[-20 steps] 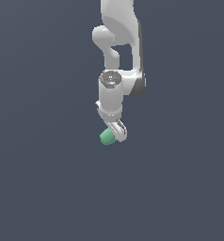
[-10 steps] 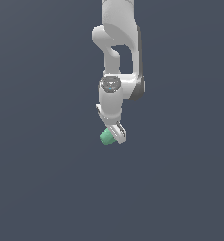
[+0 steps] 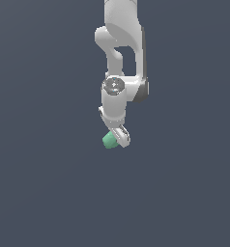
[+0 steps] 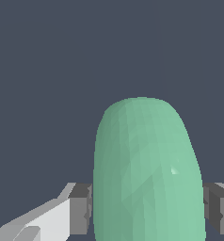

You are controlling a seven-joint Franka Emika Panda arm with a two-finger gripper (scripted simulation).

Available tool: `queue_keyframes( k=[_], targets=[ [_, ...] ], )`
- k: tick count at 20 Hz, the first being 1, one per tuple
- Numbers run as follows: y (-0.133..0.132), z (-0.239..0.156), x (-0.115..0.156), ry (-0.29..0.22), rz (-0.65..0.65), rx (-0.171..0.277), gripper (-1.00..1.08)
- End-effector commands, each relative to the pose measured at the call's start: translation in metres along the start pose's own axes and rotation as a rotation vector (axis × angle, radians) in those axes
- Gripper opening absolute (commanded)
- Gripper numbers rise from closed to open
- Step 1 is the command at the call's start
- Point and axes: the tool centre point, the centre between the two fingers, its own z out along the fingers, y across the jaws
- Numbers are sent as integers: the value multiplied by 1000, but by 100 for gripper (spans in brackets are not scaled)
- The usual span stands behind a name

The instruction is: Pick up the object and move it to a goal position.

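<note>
We have the smooth mint-green egg-shaped blob (image 4: 147,174) clamped between the white gripper's (image 3: 118,138) closed-in grey pads (image 4: 80,209); pick looks done, goal move left.

No real room here: a bare simulated scene. A flat, uniform slate-grey backdrop (image 3: 44,193) fills both views with no walls, furniture or shadows, and the white arm (image 3: 121,43) and faceted green object (image 4: 147,174) show plain, polygon-shaded rendered surfaces.
</note>
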Motion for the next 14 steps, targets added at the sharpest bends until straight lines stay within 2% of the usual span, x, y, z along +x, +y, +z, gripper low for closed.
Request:
queue_keyframes(
  k=[1, 7, 14],
  targets=[
    [-1, -4, -1, 0, 0, 1, -100],
    [-8, -29, -11, 1, 0, 0, -100],
    [-23, -84, -32, 2, 1, 0, -100]
  ],
)
